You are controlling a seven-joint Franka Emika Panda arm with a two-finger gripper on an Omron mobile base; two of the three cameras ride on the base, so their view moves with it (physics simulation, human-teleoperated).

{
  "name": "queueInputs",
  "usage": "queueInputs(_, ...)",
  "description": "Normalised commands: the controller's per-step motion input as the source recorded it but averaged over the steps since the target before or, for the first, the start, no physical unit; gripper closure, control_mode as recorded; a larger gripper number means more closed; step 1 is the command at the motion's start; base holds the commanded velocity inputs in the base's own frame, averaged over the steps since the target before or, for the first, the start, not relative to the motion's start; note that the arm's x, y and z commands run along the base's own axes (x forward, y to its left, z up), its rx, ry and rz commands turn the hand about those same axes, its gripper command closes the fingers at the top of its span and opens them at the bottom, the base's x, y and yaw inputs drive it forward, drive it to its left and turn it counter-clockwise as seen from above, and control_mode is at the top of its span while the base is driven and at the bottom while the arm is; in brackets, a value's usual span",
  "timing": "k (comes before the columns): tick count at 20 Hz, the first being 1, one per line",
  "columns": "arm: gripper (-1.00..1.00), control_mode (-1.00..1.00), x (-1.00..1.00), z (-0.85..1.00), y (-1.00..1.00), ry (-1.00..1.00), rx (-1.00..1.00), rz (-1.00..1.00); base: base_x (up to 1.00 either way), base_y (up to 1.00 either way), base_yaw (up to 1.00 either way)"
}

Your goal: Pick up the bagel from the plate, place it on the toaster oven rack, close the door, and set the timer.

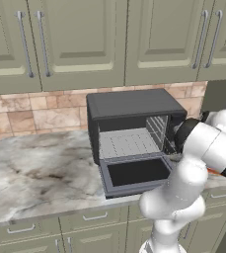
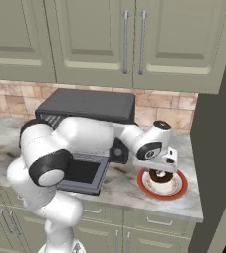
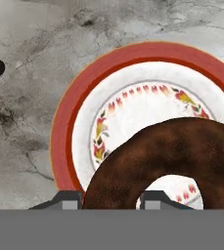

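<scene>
The dark brown glossy bagel (image 3: 172, 151) lies on the white plate with a red-orange rim (image 3: 64, 127), on the counter to the right of the toaster oven (image 1: 134, 106). My gripper (image 3: 111, 200) is down over the plate. One fingertip (image 3: 68, 199) is outside the ring and the other sits in its hole, both pressed against the ring's left limb. From the right base view, the hand covers only the back edge of the bagel (image 2: 160, 176) on the plate (image 2: 177, 191). The door (image 1: 136, 173) hangs open and flat. The wire rack (image 1: 127, 143) is bare.
The marble counter (image 1: 40, 168) stretches left of the oven. Olive wall cabinets (image 1: 80, 39) hang above it. A dark tall panel (image 2: 215, 148) stands right of the plate. My arm's elbow (image 2: 48, 168) hangs in front of the open door.
</scene>
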Motion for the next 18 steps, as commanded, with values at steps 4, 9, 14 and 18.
queueInputs(4, 1.0, -1.0, -0.76, 1.0, 0.55, -0.17, -0.01, -0.01, 0.0, 0.0, 0.0)
queueInputs(9, 1.0, -1.0, -0.48, 0.99, 0.67, 0.0, 0.0, 0.0, 0.0, 0.0, 0.0)
queueInputs(14, 1.0, -1.0, -0.06, 0.81, 0.97, 0.09, -0.01, 0.0, 0.0, 0.0, 0.0)
queueInputs(18, 1.0, -1.0, 0.0, 0.54, 1.0, 0.08, 0.0, 0.0, 0.0, 0.0, 0.0)
